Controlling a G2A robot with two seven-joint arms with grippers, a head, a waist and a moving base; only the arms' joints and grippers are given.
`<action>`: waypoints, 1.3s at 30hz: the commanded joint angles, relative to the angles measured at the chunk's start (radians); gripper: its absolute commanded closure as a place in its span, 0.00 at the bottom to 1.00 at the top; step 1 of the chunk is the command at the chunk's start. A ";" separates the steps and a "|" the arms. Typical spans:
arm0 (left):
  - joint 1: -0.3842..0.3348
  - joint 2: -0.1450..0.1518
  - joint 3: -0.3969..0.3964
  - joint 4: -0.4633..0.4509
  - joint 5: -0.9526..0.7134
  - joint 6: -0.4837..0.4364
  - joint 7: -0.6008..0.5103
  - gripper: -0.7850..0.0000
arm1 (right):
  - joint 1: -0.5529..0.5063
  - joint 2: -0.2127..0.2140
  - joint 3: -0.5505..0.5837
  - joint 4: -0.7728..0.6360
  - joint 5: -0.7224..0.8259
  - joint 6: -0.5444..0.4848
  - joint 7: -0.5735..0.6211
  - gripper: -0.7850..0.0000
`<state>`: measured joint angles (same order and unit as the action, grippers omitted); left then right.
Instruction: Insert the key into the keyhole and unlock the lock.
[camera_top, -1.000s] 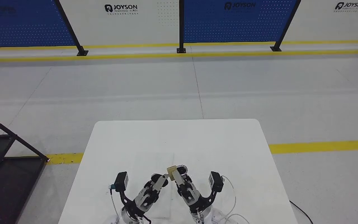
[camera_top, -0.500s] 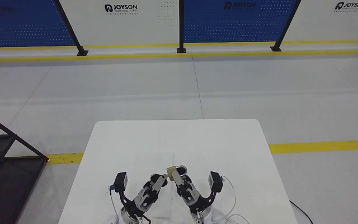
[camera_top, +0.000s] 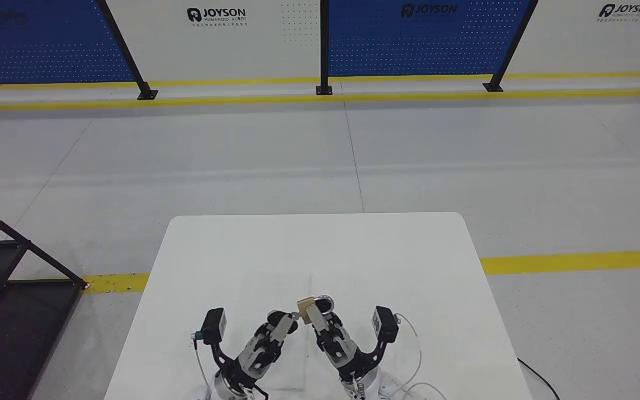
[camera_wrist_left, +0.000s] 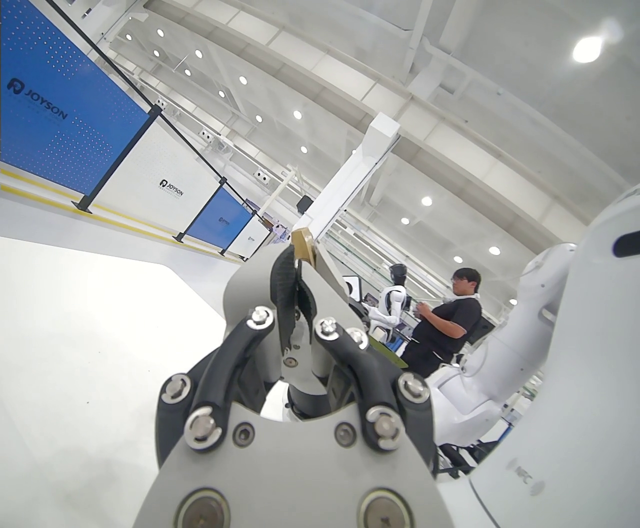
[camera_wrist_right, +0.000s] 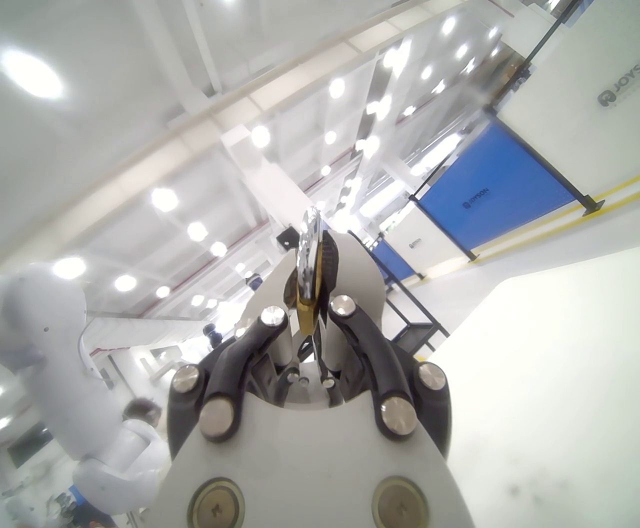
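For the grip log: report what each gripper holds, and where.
Right gripper pinches a silver-and-brass piece by its brass end; left gripper pinches a brass piece, hold hidden.

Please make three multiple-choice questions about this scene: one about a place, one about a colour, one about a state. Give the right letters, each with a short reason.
1. Where do the left gripper and the right gripper meet?
A. over the table, near its edge closest to the robot
B. at its far corner
C. beyond it

2. The table top is:
A. black
B. white
C. blue

3. The right gripper is:
A. wide open
B. shut on a brass and silver piece
C. flat on the table

Answers: A, the top view shows both tips there; B, it is plain white; B, the right wrist view shows the piece clamped.
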<state>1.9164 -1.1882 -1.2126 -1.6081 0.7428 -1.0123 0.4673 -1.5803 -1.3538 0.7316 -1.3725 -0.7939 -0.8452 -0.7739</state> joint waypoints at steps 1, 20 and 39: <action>-0.001 0.000 0.002 -0.001 0.001 0.000 0.001 0.93 | -0.001 0.000 0.001 -0.001 0.003 0.000 0.003 1.00; 0.000 -0.003 -0.003 -0.002 0.080 0.025 0.049 1.00 | -0.007 -0.002 0.011 -0.009 0.020 0.002 0.042 1.00; 0.018 -0.017 0.004 0.004 0.461 0.253 0.341 1.00 | -0.019 -0.001 0.022 -0.023 0.038 0.025 0.089 1.00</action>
<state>1.9352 -1.2051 -1.2103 -1.6071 1.1819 -0.7774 0.7920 -1.5982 -1.3549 0.7533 -1.3943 -0.7546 -0.8203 -0.6849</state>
